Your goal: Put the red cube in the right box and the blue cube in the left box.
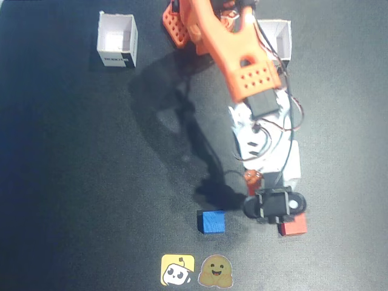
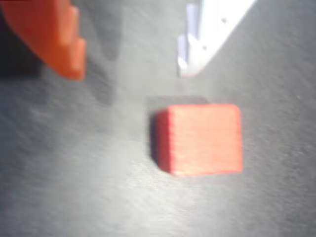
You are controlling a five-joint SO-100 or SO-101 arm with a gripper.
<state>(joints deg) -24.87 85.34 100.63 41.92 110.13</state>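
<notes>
The end effector [image 2: 131, 69] hangs open just above the red cube [image 2: 200, 139], with one orange finger [image 2: 59, 39] and one white finger [image 2: 207, 34] spread apart. The red cube sits on the dark surface [image 1: 73, 182] near its bottom edge in the fixed view. The blue cube [image 1: 211, 221] lies nearby to its left. The left box [image 1: 116, 40] and the right box [image 1: 279, 37] stand near the top edge.

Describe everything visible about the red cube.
The red cube is a small solid block, matte with faint grain lines, so it may be painted wood. It lies flat on the dark table, apart from the blue cube. In the fixed view the arm's hand partly hides it; the wrist view shows the fingers open above it, not touching.
</notes>
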